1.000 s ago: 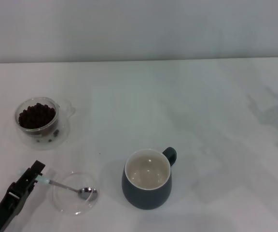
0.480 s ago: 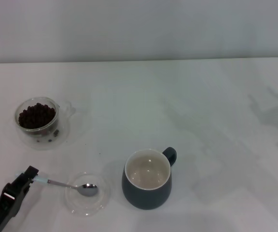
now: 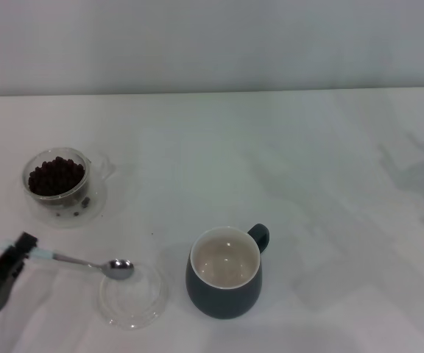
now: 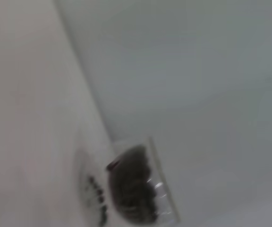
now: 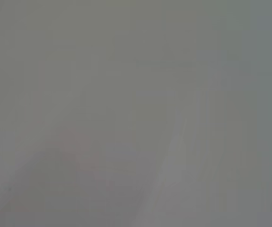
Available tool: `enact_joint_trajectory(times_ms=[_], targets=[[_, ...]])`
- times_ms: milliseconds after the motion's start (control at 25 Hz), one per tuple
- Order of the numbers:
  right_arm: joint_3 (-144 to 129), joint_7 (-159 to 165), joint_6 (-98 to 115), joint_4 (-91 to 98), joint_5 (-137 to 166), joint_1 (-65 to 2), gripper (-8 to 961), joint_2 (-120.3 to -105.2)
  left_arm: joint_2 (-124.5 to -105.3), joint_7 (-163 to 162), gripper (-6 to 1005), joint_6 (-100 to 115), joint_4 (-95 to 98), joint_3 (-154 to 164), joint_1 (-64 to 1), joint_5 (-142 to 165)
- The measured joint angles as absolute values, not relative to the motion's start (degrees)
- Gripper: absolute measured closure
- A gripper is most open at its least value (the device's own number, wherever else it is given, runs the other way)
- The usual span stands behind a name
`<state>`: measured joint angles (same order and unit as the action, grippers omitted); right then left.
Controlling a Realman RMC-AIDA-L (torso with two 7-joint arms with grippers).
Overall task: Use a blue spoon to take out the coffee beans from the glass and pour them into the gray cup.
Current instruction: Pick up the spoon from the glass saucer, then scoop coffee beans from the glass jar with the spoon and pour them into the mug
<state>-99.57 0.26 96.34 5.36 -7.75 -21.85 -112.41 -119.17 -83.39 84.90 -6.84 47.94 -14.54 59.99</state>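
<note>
From the head view, the left gripper (image 3: 22,246) is clamped on the pale end of the blue spoon (image 3: 87,262), so the bowl pokes out level over the rim of a flat clear dish (image 3: 131,298), free to travel. The glass (image 3: 59,182) with the coffee beans (image 3: 56,176) stands beyond, the empty gray cup (image 3: 225,273) to the right. The left wrist view shows that glass (image 4: 138,187) blurred. The right wrist view shows nothing distinct; the right gripper is out of sight.

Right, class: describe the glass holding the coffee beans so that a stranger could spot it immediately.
Start at the gray cup near the table's front, then look toward the far left. The glass stands there on a clear saucer; it alone is filled with dark coffee beans.
</note>
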Motion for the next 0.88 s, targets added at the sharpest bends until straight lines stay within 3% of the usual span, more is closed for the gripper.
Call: enact_joint_trajectory(times_ms=[200,440,640,680,800,880], targets=[[-99.57,0.02,96.34,5.36,-7.55,-21.87,317,-112.50,-118.79,-84.20,865,89.31,0.15,47.99,-12.11,59.91],[-99.61,-2.63,96.82,5.36,-7.47,-21.65,318,-113.68,-118.15,-88.90,865,90.18,12.47,47.93,-9.39,59.75],[-99.61,-2.71,97.04,5.36,-7.47,-21.01,318,-114.42,-116.33,-91.92,866,90.33,18.52,47.79,-9.30,59.84],[-99.61,-2.71,97.04,5.36,-7.47,-20.92,318,-114.53,-114.96,-92.88,866,90.35,20.02,47.69,-9.84,59.83],[-99.59,-2.51,97.06,5.36,-7.48,-20.54,318,-114.76,-113.91,-93.43,866,90.35,20.67,47.65,-10.49,59.93],[-99.58,-2.34,97.07,5.36,-7.53,-20.34,318,-114.84,-111.79,-94.18,866,90.19,21.10,47.79,-12.19,60.28]])
